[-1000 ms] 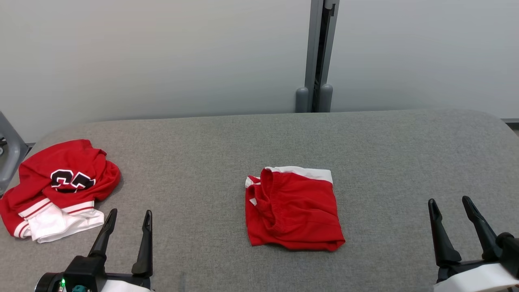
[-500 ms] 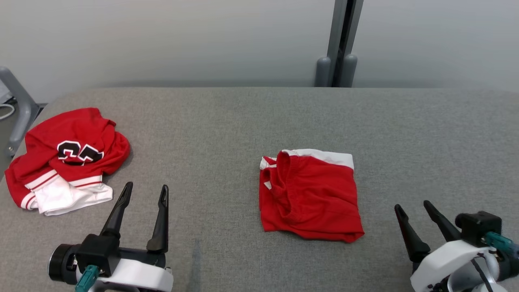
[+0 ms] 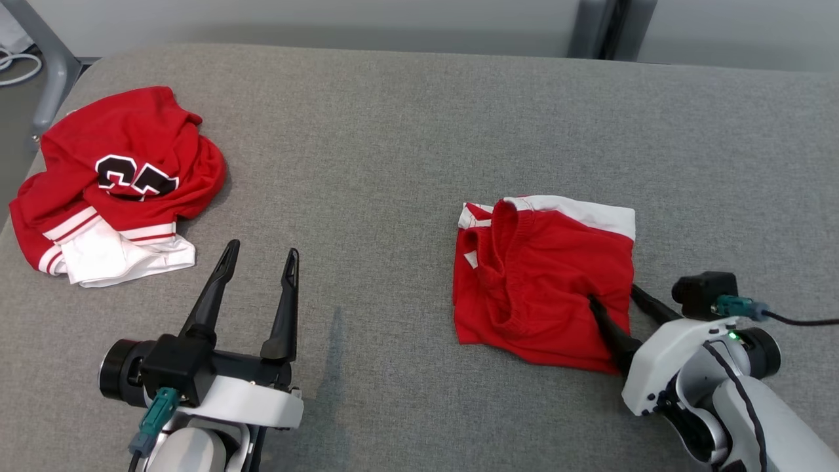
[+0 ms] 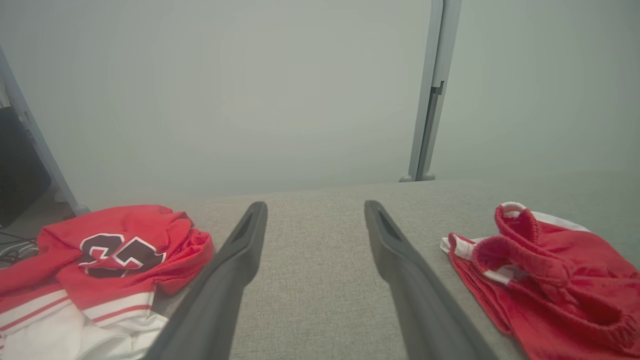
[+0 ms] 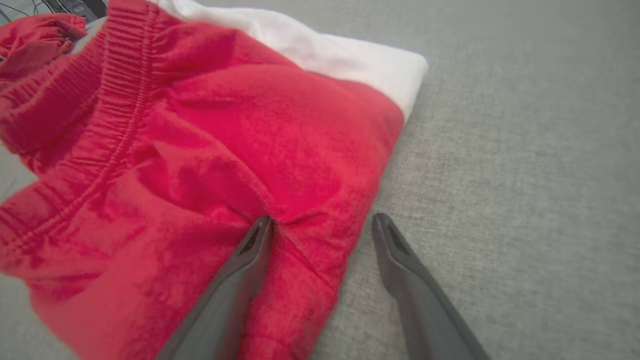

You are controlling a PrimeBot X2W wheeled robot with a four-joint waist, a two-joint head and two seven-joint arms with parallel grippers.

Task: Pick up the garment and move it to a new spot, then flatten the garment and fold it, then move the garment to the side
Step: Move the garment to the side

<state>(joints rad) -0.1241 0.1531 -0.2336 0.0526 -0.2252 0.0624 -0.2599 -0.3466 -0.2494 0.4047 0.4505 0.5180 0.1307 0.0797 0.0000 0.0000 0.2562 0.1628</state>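
Now the right tool [image 3: 613,294], jaws apart, has come forward to straddle the right edge of the folded red garment [image 3: 537,275] on the table [image 3: 393,164], while the left tool [image 3: 263,248] stays spread.

jersey [image 4: 60,272] cropped btm-left, shorts [image 4: 575,265] cropped right

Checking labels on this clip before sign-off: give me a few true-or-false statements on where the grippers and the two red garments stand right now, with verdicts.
1. The right gripper stands open astride the folded shorts' right edge. True.
2. The left gripper grips the numbered jersey. False: it is open over bare table, apart from the jersey.
3. The jersey lies crumpled near the table's left end. True.
4. The shorts are spread out flat. False: they lie folded in a compact block.
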